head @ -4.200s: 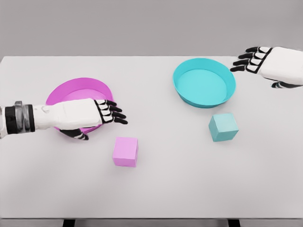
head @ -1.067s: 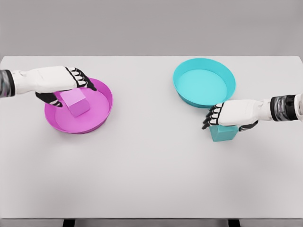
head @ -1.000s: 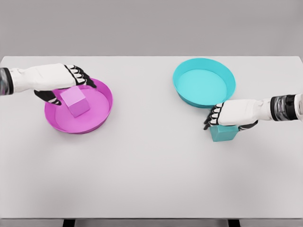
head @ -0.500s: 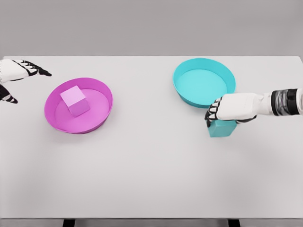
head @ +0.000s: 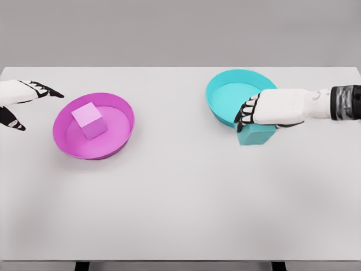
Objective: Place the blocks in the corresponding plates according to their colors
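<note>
Teal block, clamped in the right hand, overlaps the teal plate's near rim; it should clear the rim before release.

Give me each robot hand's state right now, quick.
Left robot hand: open, holds nothing, at the table's left edge.
Right robot hand: shut on the teal block, at the teal plate's near rim.
</note>
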### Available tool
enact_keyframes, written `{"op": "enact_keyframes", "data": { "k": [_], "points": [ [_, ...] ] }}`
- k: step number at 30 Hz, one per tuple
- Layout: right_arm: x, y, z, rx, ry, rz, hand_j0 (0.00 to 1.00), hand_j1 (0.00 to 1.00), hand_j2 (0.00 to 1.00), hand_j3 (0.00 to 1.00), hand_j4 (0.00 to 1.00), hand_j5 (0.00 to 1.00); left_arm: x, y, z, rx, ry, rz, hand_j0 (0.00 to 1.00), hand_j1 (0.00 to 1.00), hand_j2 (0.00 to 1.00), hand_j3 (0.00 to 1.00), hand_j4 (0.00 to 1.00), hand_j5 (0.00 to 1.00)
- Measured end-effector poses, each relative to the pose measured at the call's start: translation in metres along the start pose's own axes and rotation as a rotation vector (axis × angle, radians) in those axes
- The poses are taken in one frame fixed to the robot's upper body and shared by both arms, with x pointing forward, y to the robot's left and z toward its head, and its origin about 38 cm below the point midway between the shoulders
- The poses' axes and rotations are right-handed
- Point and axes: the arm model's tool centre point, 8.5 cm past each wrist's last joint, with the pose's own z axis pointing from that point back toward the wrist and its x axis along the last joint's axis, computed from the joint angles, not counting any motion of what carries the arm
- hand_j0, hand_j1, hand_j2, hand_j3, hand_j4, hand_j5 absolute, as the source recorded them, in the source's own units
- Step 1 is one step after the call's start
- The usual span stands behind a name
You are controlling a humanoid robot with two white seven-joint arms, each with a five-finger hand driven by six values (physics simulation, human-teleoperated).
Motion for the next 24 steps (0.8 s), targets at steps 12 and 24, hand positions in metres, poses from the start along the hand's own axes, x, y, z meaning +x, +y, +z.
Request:
{"op": "enact_keyframes", "data": {
  "k": [12, 24],
  "points": [
    [-0.049, -0.020, -0.015, -0.032, 0.091, -0.035, 0.63, 0.63, 0.63, 0.63, 0.63, 0.63, 0.002, -0.002, -0.005, 0.001, -0.009, 0.008, 1.00, 1.00, 1.00, 1.00, 1.00, 1.00],
    [-0.090, -0.022, -0.030, -0.026, 0.184, -0.094, 0.66, 0.66, 0.66, 0.66, 0.66, 0.66, 0.000, -0.006, -0.009, -0.001, -0.006, 0.027, 1.00, 1.00, 1.00, 1.00, 1.00, 1.00]
  ]
}}
